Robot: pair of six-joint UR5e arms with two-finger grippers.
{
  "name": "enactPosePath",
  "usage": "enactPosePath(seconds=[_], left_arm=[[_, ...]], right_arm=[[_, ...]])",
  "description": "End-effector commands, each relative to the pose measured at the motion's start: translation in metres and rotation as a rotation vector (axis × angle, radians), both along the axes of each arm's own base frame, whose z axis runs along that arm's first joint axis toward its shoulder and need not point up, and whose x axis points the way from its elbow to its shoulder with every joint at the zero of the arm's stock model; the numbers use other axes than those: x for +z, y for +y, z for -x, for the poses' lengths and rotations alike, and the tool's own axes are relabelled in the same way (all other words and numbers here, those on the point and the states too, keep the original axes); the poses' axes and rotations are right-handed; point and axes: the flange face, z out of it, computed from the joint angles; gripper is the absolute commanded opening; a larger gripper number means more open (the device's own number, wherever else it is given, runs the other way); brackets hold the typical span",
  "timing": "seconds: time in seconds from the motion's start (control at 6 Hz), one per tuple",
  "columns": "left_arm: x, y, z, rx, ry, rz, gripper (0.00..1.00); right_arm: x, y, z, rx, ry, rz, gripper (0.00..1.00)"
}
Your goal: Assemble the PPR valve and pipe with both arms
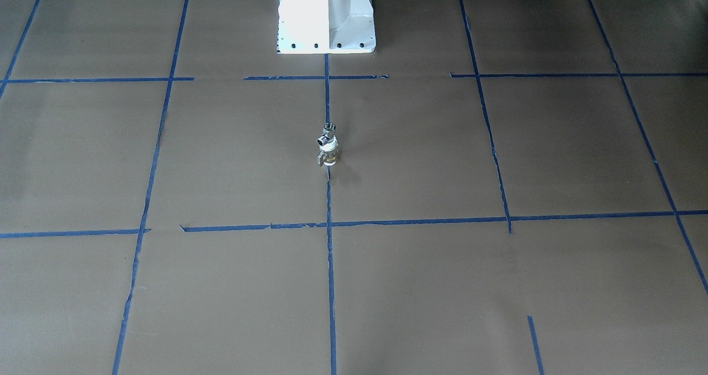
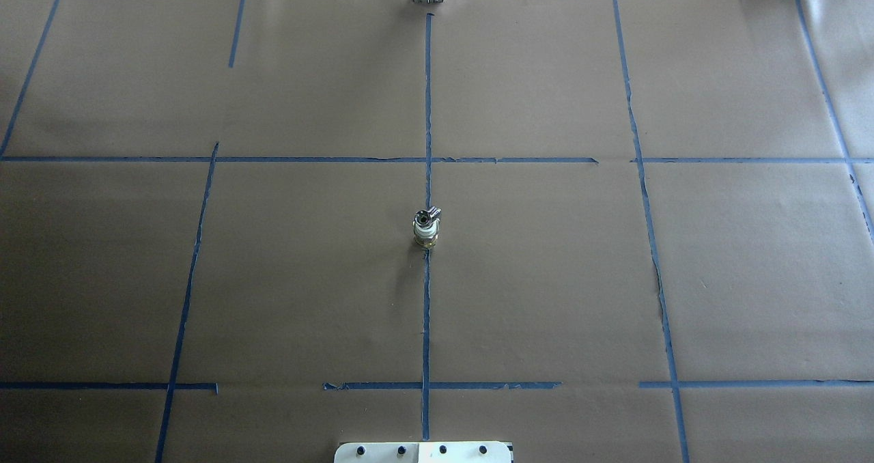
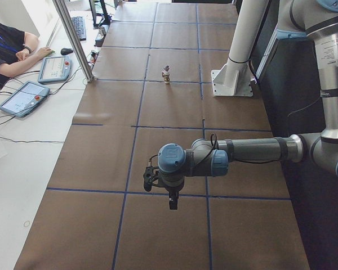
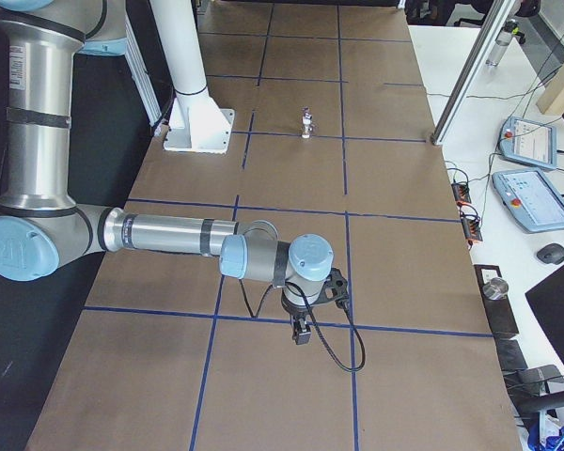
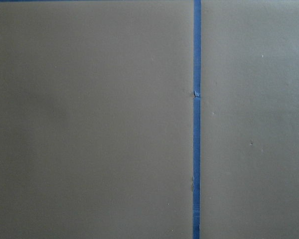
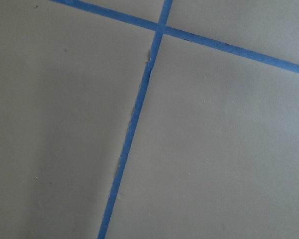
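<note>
The chrome PPR valve [image 1: 327, 134] sits on top of the pipe [image 1: 330, 154], and the two stand upright as one piece on the middle tape line. They also show in the overhead view as valve [image 2: 429, 214] and pipe [image 2: 425, 235]. No arm touches them. My left gripper [image 3: 170, 201] hangs over the table's near end in the exterior left view. My right gripper [image 4: 302, 333] hangs over the other end in the exterior right view. I cannot tell whether either is open or shut. Both wrist views show only brown paper and blue tape.
The white robot pedestal [image 1: 326, 15] stands behind the piece. Blue tape lines [image 2: 427, 108] grid the brown paper. An operator [image 3: 5, 45] sits at a side desk with teach pendants [image 3: 22, 97]. An aluminium post [image 3: 73, 39] stands at the table edge.
</note>
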Motion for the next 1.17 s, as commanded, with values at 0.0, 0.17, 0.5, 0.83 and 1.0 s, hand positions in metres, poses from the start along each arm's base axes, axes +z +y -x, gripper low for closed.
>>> enactPosePath(seconds=[0.0,0.17,0.5,0.83,1.0], left_arm=[[0.0034,0.001,0.0001,0.0,0.0,0.008,1.0],[0.0062,0.0015,0.0001,0.0,0.0,0.012,1.0],[0.0061,0.0013,-0.0005,0.001,0.0,0.011,1.0],[0.01,0.0016,-0.0005,0.001,0.0,0.018,1.0],[0.0096,0.0021,-0.0006,0.001,0.001,0.017,1.0]], right_arm=[[-0.0017,-0.001,0.0005,0.002,-0.01,-0.003,1.0],[-0.0041,-0.0022,0.0006,0.002,-0.012,-0.009,1.0],[-0.003,-0.0005,0.0024,0.004,-0.036,-0.003,1.0],[-0.0032,0.0002,0.0025,0.004,-0.038,-0.003,1.0],[-0.0032,0.0002,0.0025,0.004,-0.038,-0.003,1.0]])
